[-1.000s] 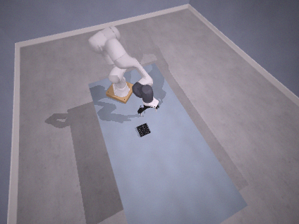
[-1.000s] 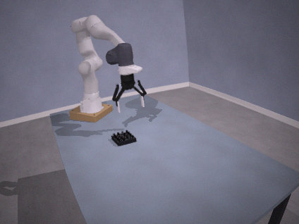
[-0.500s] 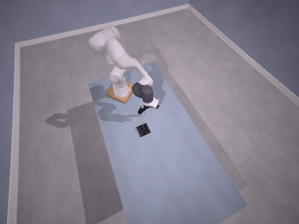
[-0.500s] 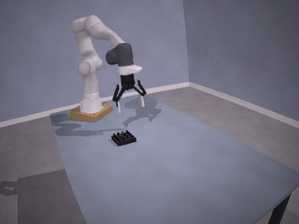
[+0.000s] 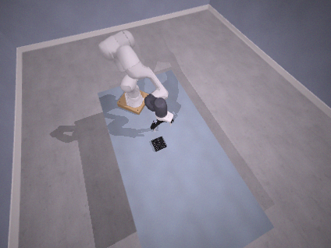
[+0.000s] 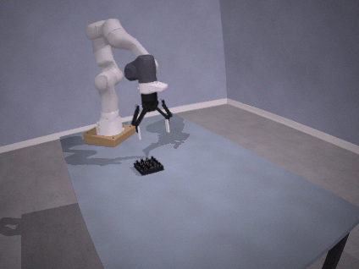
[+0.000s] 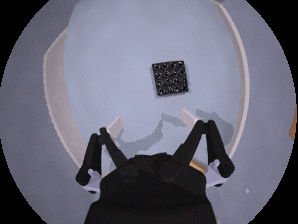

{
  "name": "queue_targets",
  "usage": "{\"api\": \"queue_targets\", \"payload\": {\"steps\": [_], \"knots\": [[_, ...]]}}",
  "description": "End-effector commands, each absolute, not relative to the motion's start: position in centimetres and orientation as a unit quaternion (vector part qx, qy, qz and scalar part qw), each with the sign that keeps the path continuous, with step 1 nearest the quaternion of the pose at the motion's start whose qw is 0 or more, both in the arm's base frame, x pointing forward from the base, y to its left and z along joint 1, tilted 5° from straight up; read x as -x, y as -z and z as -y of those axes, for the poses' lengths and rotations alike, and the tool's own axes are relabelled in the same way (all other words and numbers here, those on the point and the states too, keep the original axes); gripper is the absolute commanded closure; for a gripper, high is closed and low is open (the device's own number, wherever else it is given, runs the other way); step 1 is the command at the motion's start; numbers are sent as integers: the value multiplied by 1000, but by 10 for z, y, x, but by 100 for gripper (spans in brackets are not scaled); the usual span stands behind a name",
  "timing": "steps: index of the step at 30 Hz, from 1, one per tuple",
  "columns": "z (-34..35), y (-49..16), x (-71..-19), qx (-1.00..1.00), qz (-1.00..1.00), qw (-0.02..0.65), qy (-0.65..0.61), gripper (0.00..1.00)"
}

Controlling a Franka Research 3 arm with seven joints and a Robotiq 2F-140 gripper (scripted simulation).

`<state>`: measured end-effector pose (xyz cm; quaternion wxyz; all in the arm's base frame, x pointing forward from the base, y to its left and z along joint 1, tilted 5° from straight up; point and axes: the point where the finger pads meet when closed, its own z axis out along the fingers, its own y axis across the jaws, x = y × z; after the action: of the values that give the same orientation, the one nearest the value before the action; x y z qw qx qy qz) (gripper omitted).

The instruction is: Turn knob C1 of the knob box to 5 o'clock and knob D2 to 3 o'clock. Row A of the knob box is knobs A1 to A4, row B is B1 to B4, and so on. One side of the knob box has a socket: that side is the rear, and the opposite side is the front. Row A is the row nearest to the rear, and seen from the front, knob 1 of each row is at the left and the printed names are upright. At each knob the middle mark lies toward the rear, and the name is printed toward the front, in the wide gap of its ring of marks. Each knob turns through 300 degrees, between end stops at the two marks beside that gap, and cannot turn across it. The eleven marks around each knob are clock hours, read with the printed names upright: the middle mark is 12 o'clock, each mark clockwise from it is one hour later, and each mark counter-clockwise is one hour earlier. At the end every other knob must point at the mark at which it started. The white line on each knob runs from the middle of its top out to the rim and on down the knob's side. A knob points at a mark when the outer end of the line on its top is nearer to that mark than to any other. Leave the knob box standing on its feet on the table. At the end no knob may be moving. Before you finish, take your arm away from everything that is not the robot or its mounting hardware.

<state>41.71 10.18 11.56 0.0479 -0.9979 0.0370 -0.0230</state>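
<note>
Gripper point(image 5: 162, 124) point(image 6: 153, 134) point(image 7: 151, 118): your fingers are standing wide apart, pointing down above the table, holding nothing.
Knob box point(image 5: 158, 143) point(image 6: 151, 166) point(image 7: 170, 78): it's lying on the blue table point(image 5: 187, 187) point(image 6: 203, 203) point(image 7: 110, 65), near your gripper but untouched.
Knob lines: you're seeing them too small to read.
</note>
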Motion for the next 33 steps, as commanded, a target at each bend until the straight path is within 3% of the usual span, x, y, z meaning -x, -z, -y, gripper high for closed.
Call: {"api": "queue_targets", "payload": {"steps": [1, 14, 22, 33], "knots": [[-102, -116, -420, 998, -17, 50, 27, 0], [-102, -116, -420, 998, -17, 50, 27, 0], [-19, -82, -447, 998, 47, 26, 34, 0], [-15, -81, -448, 998, 49, 25, 35, 0]]}}
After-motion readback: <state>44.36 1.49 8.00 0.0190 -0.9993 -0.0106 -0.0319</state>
